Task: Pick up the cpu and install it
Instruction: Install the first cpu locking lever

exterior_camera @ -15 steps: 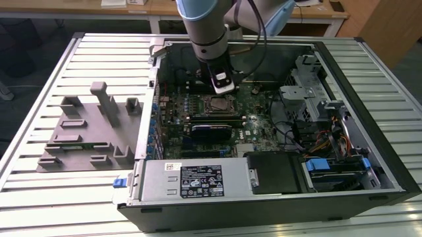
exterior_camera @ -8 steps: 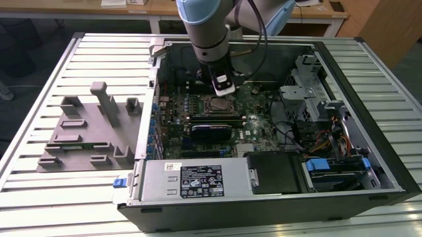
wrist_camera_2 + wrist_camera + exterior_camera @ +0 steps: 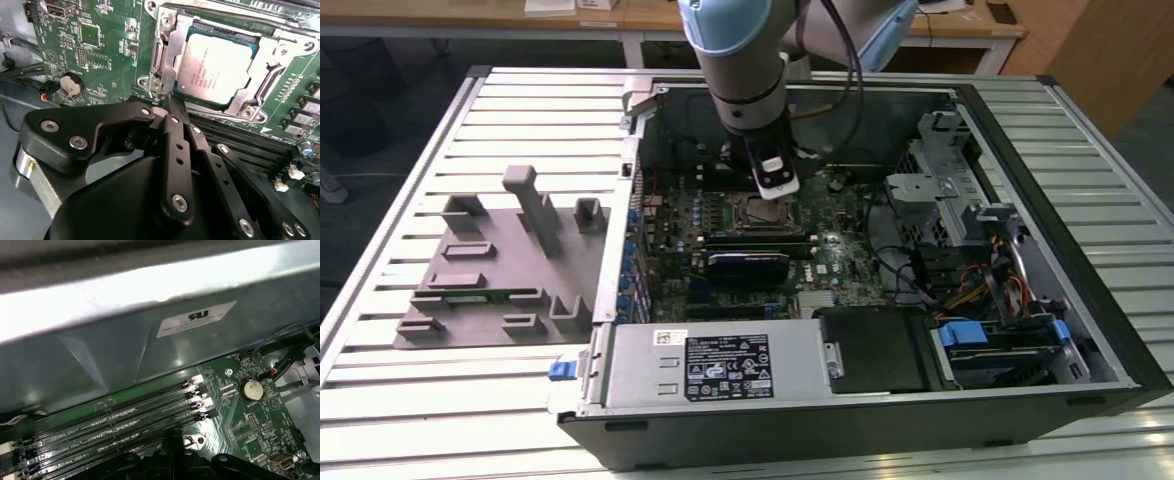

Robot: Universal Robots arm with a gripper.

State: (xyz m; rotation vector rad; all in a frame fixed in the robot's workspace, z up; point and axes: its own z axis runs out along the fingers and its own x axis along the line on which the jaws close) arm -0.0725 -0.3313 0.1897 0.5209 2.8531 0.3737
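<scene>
The cpu (image 3: 217,65), a flat square chip with a silvery top, lies in the metal-framed socket (image 3: 161,55) on the green motherboard; in the exterior view the cpu (image 3: 762,212) sits mid-board inside the open computer case. My gripper (image 3: 167,106) hangs just beside the socket's corner, its black fingers (image 3: 176,150) shut together with nothing between them. In the exterior view the gripper (image 3: 775,186) is a little above the socket's far edge. The cpu is apart from the fingertips.
Memory slots (image 3: 100,432) run alongside the socket, with the case's metal wall (image 3: 125,355) right behind them. A coin cell (image 3: 71,85) sits nearby. A power supply (image 3: 720,365) and drive cage (image 3: 994,340) fill the case's near side. A grey fixture (image 3: 494,260) stands on the slatted table at the exterior view's left.
</scene>
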